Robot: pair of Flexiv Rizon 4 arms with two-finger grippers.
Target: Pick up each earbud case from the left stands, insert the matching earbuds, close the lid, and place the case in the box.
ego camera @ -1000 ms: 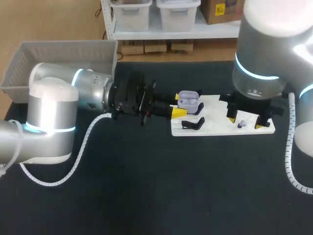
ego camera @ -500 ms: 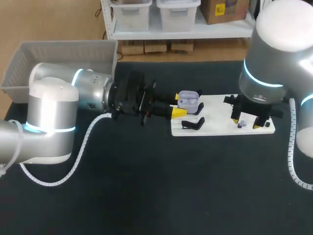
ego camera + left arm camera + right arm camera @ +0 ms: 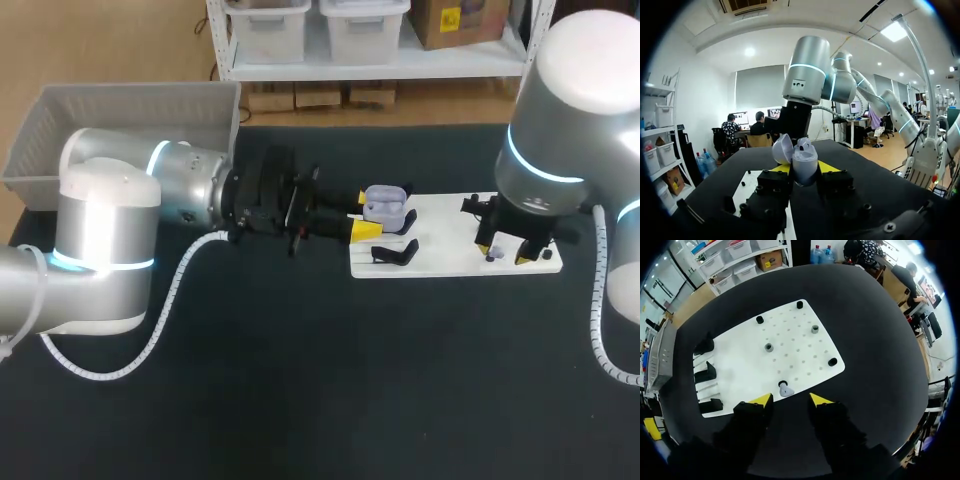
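Note:
A lavender earbud case [image 3: 386, 204], lid open, sits between the yellow tips of my left gripper [image 3: 368, 216], which is shut on it over the left end of the white board [image 3: 440, 228]. The left wrist view shows the case [image 3: 804, 159] upright in that gripper [image 3: 802, 169]. My right gripper [image 3: 502, 254] hangs over the board's right end, open. In the right wrist view a lavender earbud [image 3: 786, 389] rests on a peg just ahead of the gap of the right gripper [image 3: 790, 400], untouched by either tip.
A grey bin [image 3: 120, 115] stands at the back left. Black case stands [image 3: 706, 374] line the board's [image 3: 790, 340] left edge; more than one [image 3: 397, 253] shows in the head view. Small black pegs [image 3: 832, 361] and grey pegs [image 3: 769, 347] dot the board's right half.
My right arm has shifted a little to the right over the board's end and its fingers have drawn closer together around the earbud's spot. The left arm and case have not moved.

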